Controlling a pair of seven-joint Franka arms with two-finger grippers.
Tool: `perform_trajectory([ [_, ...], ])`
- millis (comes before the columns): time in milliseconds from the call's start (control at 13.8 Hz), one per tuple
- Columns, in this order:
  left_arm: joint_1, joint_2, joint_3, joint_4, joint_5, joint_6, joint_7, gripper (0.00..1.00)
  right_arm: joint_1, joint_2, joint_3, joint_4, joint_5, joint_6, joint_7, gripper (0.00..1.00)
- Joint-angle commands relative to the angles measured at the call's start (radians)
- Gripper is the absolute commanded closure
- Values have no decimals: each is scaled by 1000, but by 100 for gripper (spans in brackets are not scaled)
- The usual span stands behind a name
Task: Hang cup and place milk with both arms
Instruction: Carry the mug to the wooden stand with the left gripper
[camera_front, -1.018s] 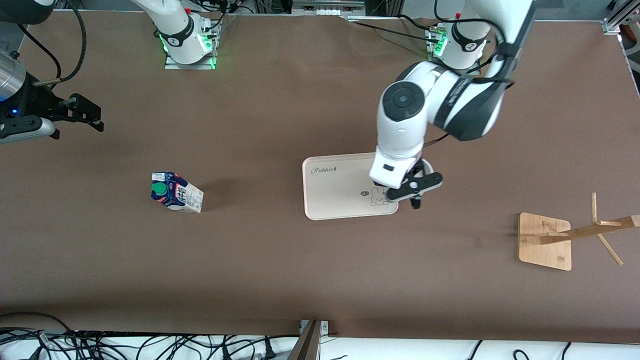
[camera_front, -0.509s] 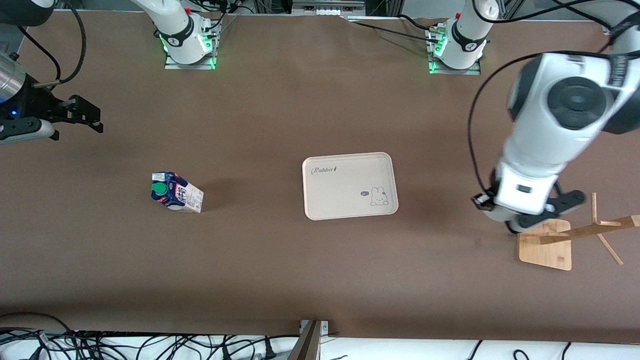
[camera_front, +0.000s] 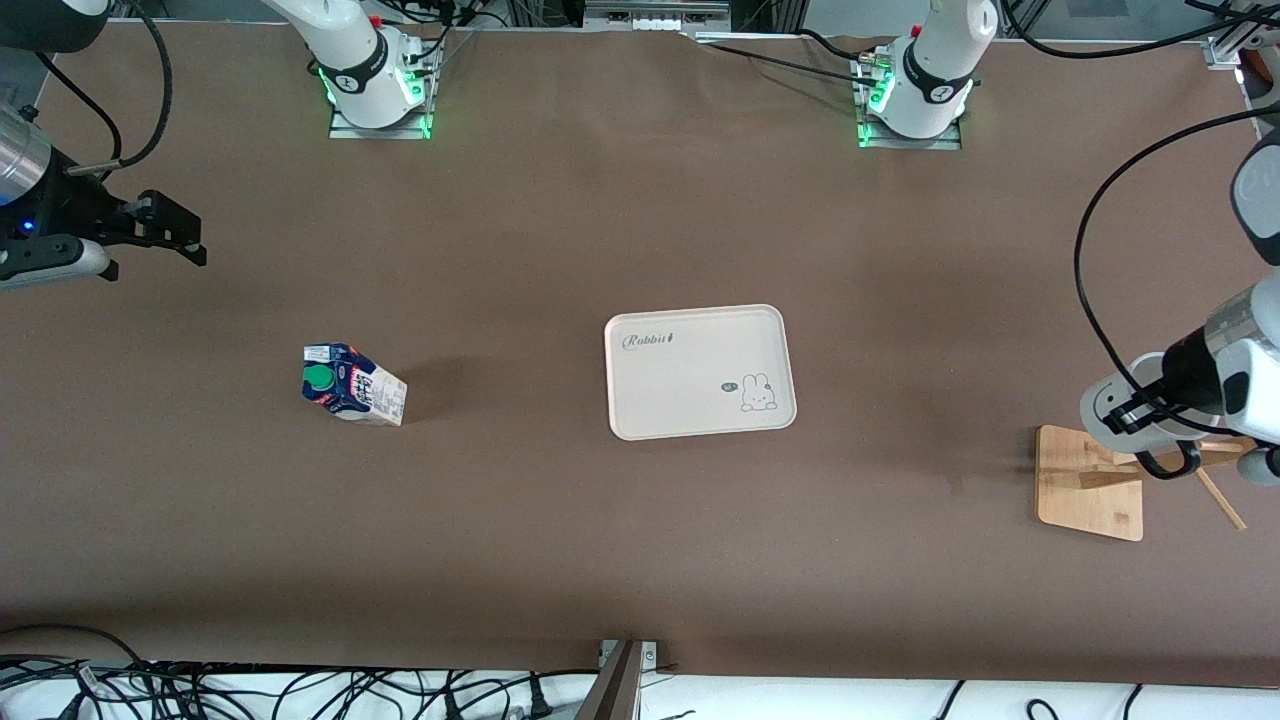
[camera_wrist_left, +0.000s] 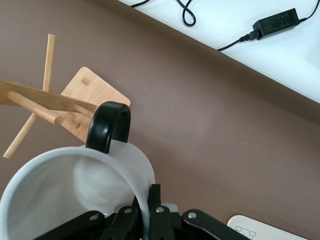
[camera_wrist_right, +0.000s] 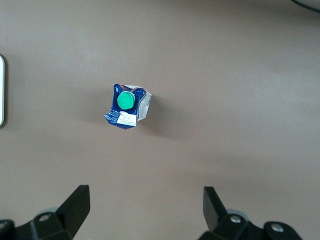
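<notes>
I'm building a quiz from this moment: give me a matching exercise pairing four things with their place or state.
Things:
1. cup
2. milk
3. tray
4. right gripper

States:
a. bare, mid-table
b. open, high over the milk
c. held by the left gripper at the wooden rack
d. standing toward the right arm's end

Pairs: 1-c, 2-d, 3-a, 4-b

cup (camera_wrist_left: 55, 195) edge-cropped; rack (camera_front: 1090, 483) top – arm-hidden
</notes>
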Motion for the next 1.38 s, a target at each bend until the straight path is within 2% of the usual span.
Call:
perform_trajectory([
  [0,48,-8,-13,10,-70,-21,94,100,0,5,0,18,-5,-8,1,0],
  [291,79,-8,-14,10,-73,-30,119,100,0,5,0,18,-5,-5,1,0],
  [436,114,-8,-13,10,-117,-60,133,100,0,5,0,18,-5,-5,1,0],
  [873,177,-6,-13,6,-149,-60,274,100,0,5,0,18,-5,-5,1,0],
  [1018,215,-6,-13,0,-206,-67,283,100,0,5,0,18,-5,-5,2,0],
  [1309,226,-2,-10,1,-206,-72,336,100,0,5,0,18,-5,-5,2,0],
])
